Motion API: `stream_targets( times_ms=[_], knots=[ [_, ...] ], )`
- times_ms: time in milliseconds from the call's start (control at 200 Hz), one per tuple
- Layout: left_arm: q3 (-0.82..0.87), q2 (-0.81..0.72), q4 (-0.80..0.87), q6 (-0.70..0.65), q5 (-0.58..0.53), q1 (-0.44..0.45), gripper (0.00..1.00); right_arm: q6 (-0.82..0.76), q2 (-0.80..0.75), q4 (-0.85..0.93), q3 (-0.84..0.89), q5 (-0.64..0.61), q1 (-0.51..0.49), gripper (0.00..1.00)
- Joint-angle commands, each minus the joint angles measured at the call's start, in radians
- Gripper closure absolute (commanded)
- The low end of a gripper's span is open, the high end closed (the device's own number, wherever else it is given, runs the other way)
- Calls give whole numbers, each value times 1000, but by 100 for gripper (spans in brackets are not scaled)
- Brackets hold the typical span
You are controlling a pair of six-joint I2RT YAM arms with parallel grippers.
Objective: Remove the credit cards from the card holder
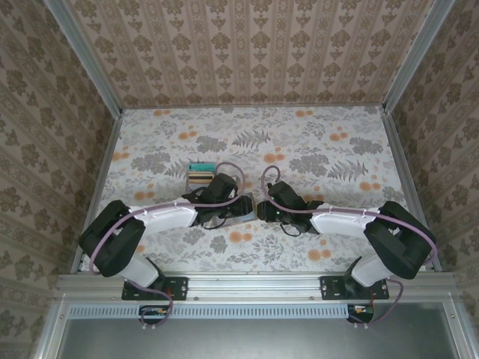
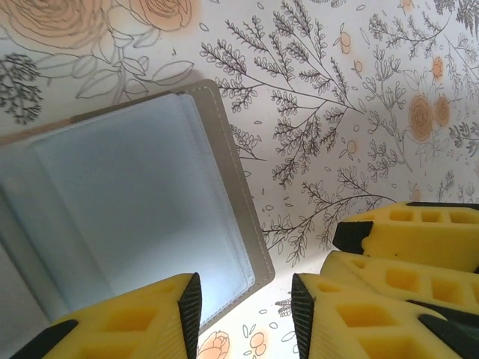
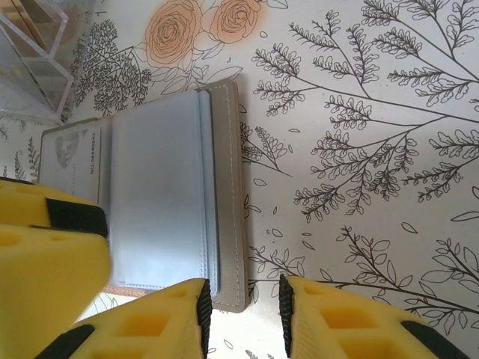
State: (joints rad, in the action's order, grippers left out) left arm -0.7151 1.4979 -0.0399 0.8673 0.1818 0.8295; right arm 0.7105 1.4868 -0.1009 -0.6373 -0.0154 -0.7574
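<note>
Two part-open tools, nothing gripped: left tool (image 2: 245, 307) and right tool (image 3: 245, 307) are being held astride edges of the open card holder (image 2: 135, 202), mid-frame on the bench (image 1: 322, 149).

The card holder (image 3: 161, 202) was laid open and flat on the flowered table, its shiny pale grey-blue inside turned upward and bordered by a stitched grey-brown edge. One pale grey card (image 3: 71, 157), faintly printed, was seen lying flat in the holder's left half, just beside the blue sleeve, its lower end hidden.
</note>
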Motion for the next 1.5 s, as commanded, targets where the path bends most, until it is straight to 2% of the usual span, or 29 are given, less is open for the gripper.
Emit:
stream_targets(
  times_ms=[0, 175, 295, 365, 525, 680, 990, 1495],
  knots=[
    [34, -91, 57, -23, -30, -39, 65, -8, -7, 10, -27, 25, -9, 67],
    [161, -239, 113, -25, -40, -132, 75, -19, 40, 12, -102, 60, -45, 68],
    [230, -306, 143, -31, -32, -188, 92, -20, 102, -7, -156, 96, -69, 73],
    [260, -322, 135, -31, -21, -206, 98, -20, 144, -4, -194, 111, -83, 76],
    [283, -308, 100, -33, 4, -216, 99, -15, 227, -2, -268, 146, -103, 83],
    [285, -276, 54, -30, 26, -216, 99, -10, 289, 3, -312, 171, -109, 85],
    [288, -238, 82, -23, -2, -207, 99, -3, 365, 39, -363, 178, -113, 85],
    [286, -210, 148, -10, -76, -174, 100, -3, 397, 95, -377, 150, -113, 81]
  ],
)
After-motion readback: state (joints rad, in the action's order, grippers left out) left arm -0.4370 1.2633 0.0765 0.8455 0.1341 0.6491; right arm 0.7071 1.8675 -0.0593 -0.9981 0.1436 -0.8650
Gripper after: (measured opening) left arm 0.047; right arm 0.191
